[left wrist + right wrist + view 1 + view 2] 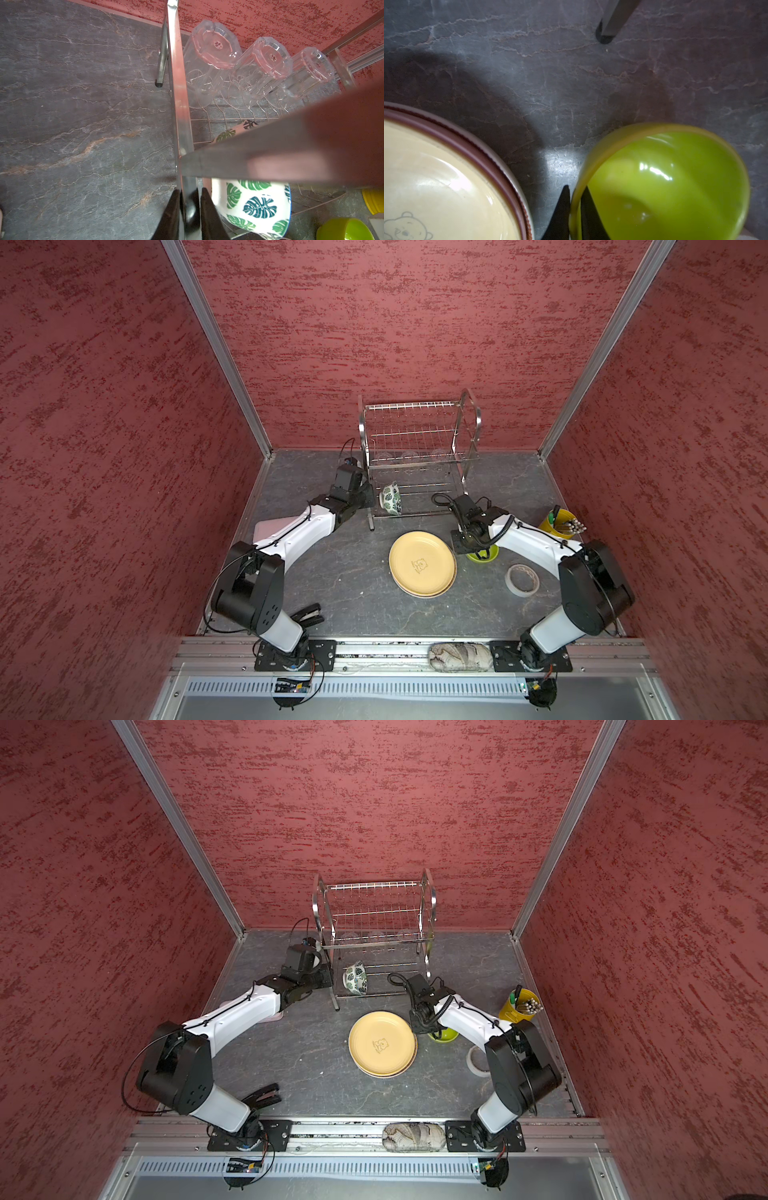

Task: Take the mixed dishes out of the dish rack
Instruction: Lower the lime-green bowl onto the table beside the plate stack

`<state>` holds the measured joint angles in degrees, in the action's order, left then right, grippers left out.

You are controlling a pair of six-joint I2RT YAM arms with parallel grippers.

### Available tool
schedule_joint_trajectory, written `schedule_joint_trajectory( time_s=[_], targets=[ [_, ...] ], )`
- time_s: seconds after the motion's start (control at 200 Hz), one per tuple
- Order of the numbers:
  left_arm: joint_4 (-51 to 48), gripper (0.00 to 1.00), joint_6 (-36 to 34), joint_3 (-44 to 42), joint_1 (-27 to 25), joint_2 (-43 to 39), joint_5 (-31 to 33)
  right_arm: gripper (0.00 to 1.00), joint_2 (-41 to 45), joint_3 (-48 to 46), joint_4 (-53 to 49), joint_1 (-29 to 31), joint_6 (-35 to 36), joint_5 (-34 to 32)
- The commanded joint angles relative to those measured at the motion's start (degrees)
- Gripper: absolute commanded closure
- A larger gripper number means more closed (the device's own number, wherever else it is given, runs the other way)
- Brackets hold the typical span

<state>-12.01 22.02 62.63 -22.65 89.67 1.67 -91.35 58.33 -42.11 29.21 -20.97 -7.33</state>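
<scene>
Roughly half the unloading looked done. The tan-yellow plate (422, 562) lay flat on the table (332, 572) in front of the dish rack (477, 423), with the rims of two more plates (467, 142) showing under it, so I judged all three plates to be out and stacked. The lime-green bowl (664, 187) sat upright on the table just beside that stack. The right gripper (575, 187) had one finger inside and one outside the bowl's rim, both close against it; whether they pinched it or were slack I could not tell. The left gripper (190, 191) was closed around a front upright of the rack, apparently steadying it. Left to unload were the green-leaf bowl (255, 205), tilted on edge at the left end of the lower tier, and the three clear tumblers (259, 66), leaning bases-up in a row at the back of that tier. The upper tier showed nothing on it. Reaching the tumblers looked awkward: the upper tier hung over them, and the left arm crowded the leaf bowl's end. The set-down space in front of the rack was already partly taken by the plates and bowl. A tape roll (521, 578) and a yellow bucket of utensils (555, 524) stood near the right arm, and a flat pink box (268, 526) lay partly under the left arm.
</scene>
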Motion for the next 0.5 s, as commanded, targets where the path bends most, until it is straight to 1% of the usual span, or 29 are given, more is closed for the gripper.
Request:
schedule_joint_trajectory(
  time_s=[0.0, 0.105, 0.21, 0.371, 0.491],
  targets=[
    [1.2, 0.8, -0.26, -0.45, -0.03, -2.13, -1.06, 0.83, -0.14, -0.75, 1.06, 0.22, -0.29, -0.4],
    [1.03, 0.8, -0.2, -0.55, -0.02, -2.27, -0.9, 0.8, 0.07, -0.97, 0.97, 0.22, -0.34, -0.4],
    [0.91, 0.8, -0.07, -0.66, -0.11, -2.63, -0.84, 0.79, 0.62, -1.08, 1.05, 0.23, -0.3, -0.14],
    [0.94, 0.8, -0.03, -0.9, -0.11, -3.01, -0.61, 0.68, 2.58, -0.8, 0.58, 0.23, -0.6, 1.03],
    [0.93, 0.8, -0.05, -0.93, -0.11, -3.18, -0.44, 0.66, 4.6, -0.43, 0.29, 0.23, -1.2, 1.75]
  ],
)
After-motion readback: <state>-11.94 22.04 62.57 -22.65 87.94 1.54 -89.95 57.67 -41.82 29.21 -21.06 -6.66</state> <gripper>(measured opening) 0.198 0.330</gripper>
